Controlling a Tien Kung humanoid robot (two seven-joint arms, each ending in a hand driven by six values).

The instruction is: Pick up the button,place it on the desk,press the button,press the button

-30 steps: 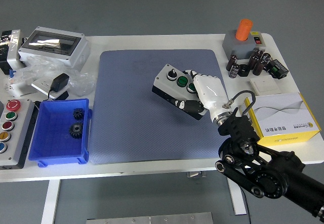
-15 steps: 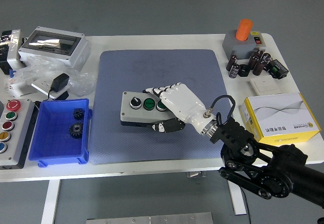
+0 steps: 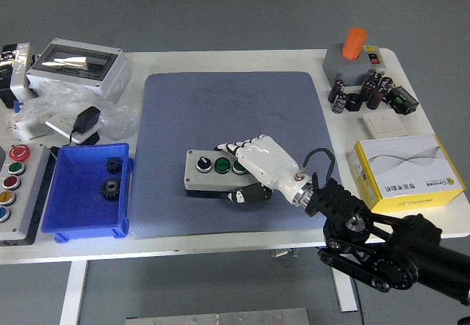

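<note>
Shifted nearer, button box (image 3: pixel 211 171) sits gripped in right hand (image 3: pixel 258 165).

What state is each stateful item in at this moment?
button box: flat on the blue mat, buttons up, gripped at its right end
right hand: closed on the button box
blue bin: open, holding two gears
grey enclosure: lid shut
yellow-and-white box: closed

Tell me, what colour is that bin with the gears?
Blue; the bin shows clearly in the head view.
</note>
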